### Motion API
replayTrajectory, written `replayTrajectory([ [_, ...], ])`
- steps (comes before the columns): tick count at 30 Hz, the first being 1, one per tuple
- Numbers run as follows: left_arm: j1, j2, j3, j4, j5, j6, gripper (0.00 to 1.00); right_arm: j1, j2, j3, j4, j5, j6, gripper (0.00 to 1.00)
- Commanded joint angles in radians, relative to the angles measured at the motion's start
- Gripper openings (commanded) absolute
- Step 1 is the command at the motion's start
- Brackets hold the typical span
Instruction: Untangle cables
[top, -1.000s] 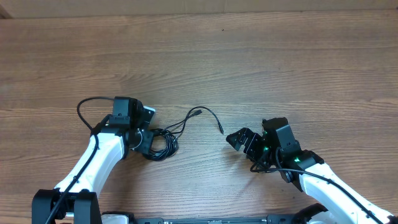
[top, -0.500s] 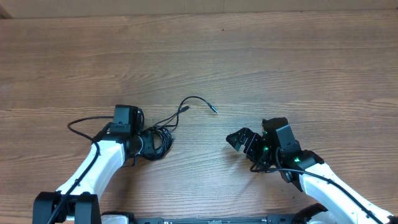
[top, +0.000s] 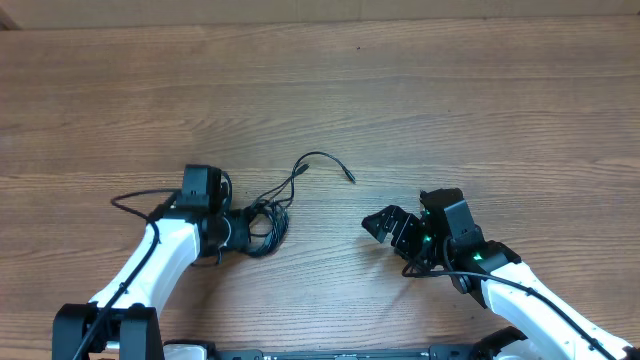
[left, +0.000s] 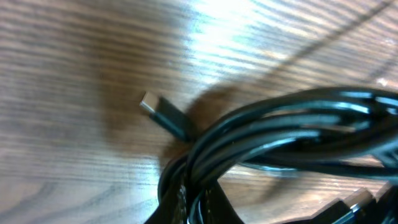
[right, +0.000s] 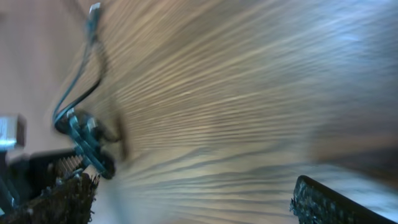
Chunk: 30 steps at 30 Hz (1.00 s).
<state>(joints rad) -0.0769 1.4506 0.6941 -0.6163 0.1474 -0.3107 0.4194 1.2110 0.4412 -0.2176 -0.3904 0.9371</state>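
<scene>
Barely begun: cables (top: 266, 229) sit bunched, one tail loose. Your left claw (top: 240, 228) grasps the cables; right claw (top: 386, 228) released, well apart.

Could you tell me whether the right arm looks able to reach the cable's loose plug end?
Probably yes: the plug end lies on bare table just ahead of the open right tool, nothing between.

A thick bunch of black cables (left: 292, 124) fills the lower and right part of the left wrist view, blurred and very close to the lens, curving from the bottom edge up and across to the right edge. One plug (left: 163, 114) with a small silver tip sticks out from under the bunch toward the upper left, lying flat on the wooden table (left: 74, 56). A bright glare streaks the wood above it.
</scene>
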Motion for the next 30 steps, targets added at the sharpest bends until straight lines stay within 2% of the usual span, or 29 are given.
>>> replayTrajectory([
  [1,-0.002,0.002,0.156,-0.078,0.078,0.129,0.04,0.000,0.002,0.003,0.085,-0.200,-0.141,1.00],
  [6,-0.002,0.001,0.276,-0.199,0.138,0.254,0.04,0.000,0.002,0.003,0.213,-0.380,-0.160,1.00],
  [8,-0.002,0.001,0.317,-0.243,0.174,0.306,0.04,0.000,0.002,0.003,0.250,-0.407,-0.124,1.00],
  [14,-0.002,0.000,0.407,-0.341,0.263,0.402,0.04,0.000,0.002,0.003,0.294,-0.403,0.247,1.00],
  [15,-0.002,0.000,0.426,-0.356,0.274,0.405,0.04,0.000,0.002,0.003,0.301,-0.393,0.364,0.98],
  [16,-0.002,0.000,0.433,-0.360,0.286,0.404,0.04,0.000,0.002,0.003,0.299,-0.383,0.438,0.94],
  [18,-0.002,0.000,0.441,-0.359,0.328,0.404,0.04,0.000,0.002,0.003,0.300,-0.360,0.554,0.91],
  [23,-0.002,0.000,0.443,-0.356,0.433,0.404,0.04,0.000,0.002,0.003,0.300,-0.265,0.755,0.93],
  [30,-0.002,0.000,0.443,-0.351,0.545,0.424,0.04,0.001,0.005,0.003,0.333,-0.223,0.922,1.00],
])
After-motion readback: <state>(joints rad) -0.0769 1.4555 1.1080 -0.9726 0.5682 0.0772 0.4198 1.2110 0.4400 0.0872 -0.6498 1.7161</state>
